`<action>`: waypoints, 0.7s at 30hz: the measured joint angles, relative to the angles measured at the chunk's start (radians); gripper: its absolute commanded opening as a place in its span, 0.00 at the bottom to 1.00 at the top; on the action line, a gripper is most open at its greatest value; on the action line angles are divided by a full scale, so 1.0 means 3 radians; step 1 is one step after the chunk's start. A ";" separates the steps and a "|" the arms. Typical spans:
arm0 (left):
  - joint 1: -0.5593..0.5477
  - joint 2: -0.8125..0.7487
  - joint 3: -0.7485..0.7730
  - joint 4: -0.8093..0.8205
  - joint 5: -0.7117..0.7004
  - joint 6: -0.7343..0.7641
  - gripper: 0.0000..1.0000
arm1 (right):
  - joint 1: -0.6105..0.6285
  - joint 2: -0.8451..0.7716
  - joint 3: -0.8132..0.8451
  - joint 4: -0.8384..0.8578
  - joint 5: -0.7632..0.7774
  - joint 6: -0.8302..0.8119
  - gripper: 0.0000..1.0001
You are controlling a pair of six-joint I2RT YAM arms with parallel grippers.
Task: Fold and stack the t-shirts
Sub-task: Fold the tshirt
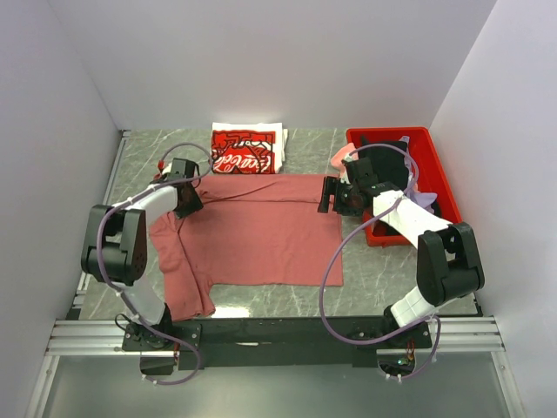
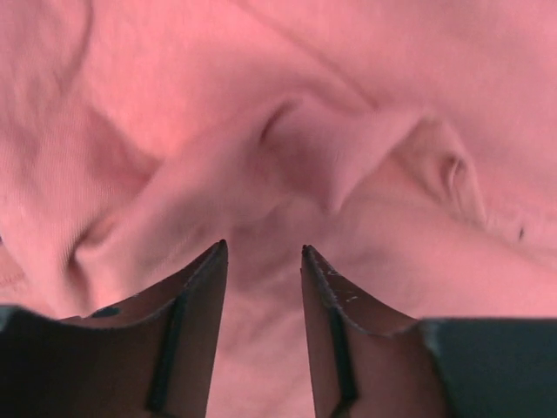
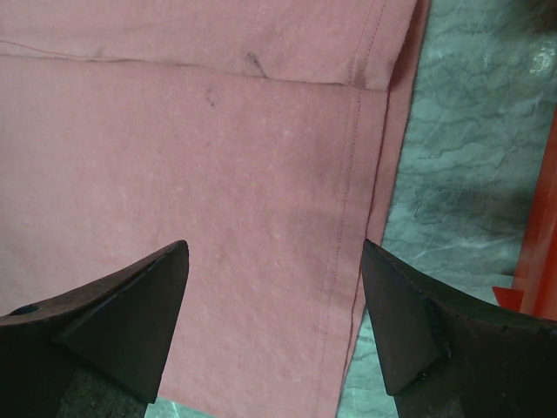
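A dusty-rose t-shirt (image 1: 252, 235) lies spread across the middle of the table, its sleeve trailing toward the near left. My left gripper (image 1: 187, 205) hovers low over its far left corner; the left wrist view shows rumpled rose cloth (image 2: 305, 113) just past the tips (image 2: 264, 251), jaws partly apart with nothing pinched. My right gripper (image 1: 329, 196) is wide open above the shirt's far right corner (image 3: 174, 157), one finger on each side of the hem (image 3: 274, 248). A folded red-and-white t-shirt (image 1: 248, 150) with white script rests at the back.
A red plastic bin (image 1: 439, 178) stands at the right with black (image 1: 383, 144), pink (image 1: 341, 157) and lavender (image 1: 426, 198) cloth in it. Grey marble tabletop (image 3: 461, 131) shows beside the hem. White walls close in the left, back and right.
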 measured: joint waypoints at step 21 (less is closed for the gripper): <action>0.0001 0.0551 0.0607 -0.0192 -0.0490 0.0023 0.36 | 0.0000 0.0006 0.0000 -0.0003 0.0017 -0.0032 0.86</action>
